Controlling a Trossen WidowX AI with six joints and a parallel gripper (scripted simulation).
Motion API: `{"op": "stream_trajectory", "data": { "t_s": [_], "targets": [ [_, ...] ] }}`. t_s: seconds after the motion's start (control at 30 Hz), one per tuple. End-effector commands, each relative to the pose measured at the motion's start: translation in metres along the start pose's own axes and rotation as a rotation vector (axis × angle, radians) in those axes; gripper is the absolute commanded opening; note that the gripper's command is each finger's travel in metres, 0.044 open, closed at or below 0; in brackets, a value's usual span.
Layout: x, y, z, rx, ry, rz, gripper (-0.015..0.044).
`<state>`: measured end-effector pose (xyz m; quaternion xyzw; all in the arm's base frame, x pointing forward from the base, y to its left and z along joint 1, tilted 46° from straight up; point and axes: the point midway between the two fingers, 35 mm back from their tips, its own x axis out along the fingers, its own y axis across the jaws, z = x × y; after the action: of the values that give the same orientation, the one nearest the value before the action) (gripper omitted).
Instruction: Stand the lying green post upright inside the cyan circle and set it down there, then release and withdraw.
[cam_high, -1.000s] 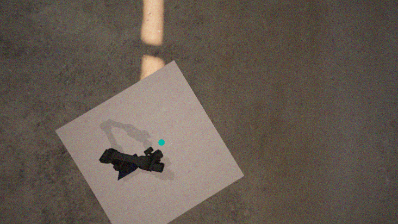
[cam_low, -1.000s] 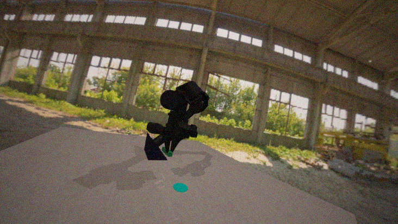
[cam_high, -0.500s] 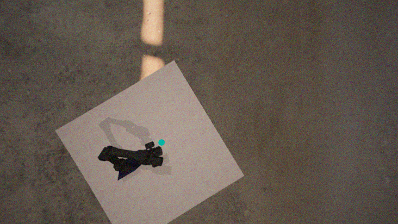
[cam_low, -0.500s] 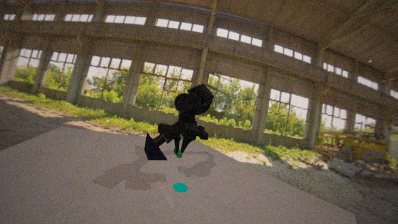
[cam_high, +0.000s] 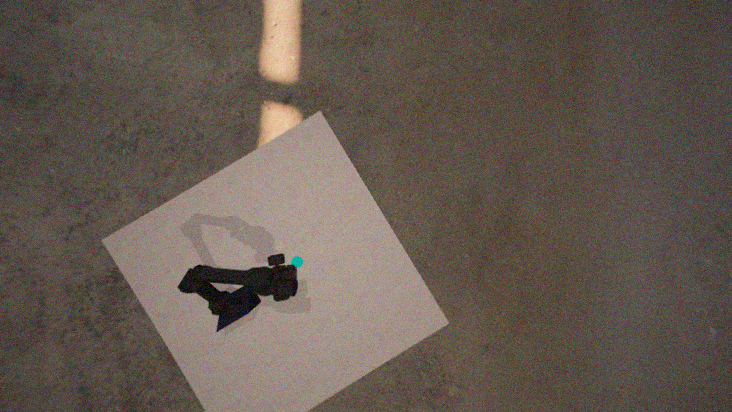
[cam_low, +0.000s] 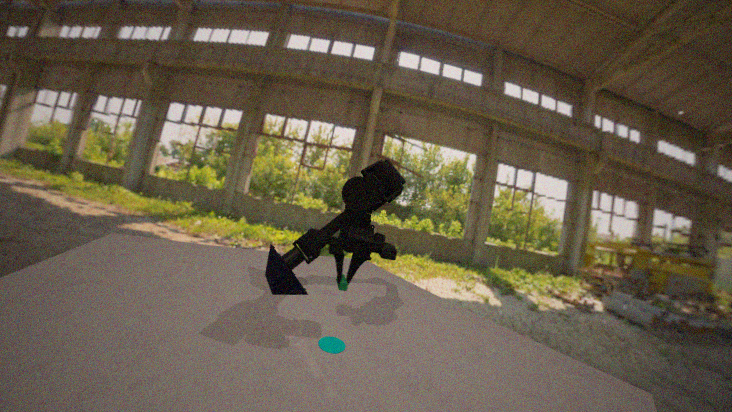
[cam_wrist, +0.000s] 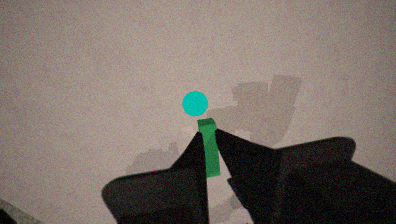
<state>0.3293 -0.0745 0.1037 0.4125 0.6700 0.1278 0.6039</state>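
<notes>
My gripper is shut on the green post. The post is held roughly level between the fingertips, one end pointing towards the circle, above the table. The cyan circle is a flat disc on the grey table top. In the wrist view the post's far end sits just short of the circle. In the exterior view the post is held above the table, behind the circle. In the overhead view the arm hides the post, and the gripper end lies right beside the circle.
The grey square table top carries the arm's dark base. The arm's shadow falls on the table around the circle. Concrete floor surrounds the table.
</notes>
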Motion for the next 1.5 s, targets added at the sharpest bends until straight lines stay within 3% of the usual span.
{"op": "stream_trajectory", "data": {
  "t_s": [0.0,1.47],
  "targets": [
    [0.001,0.002,0.0,0.008,-0.009,-0.008,0.0023],
    [0.022,-0.013,0.003,-0.02,-0.179,-0.195,0.0023]
  ]
}}
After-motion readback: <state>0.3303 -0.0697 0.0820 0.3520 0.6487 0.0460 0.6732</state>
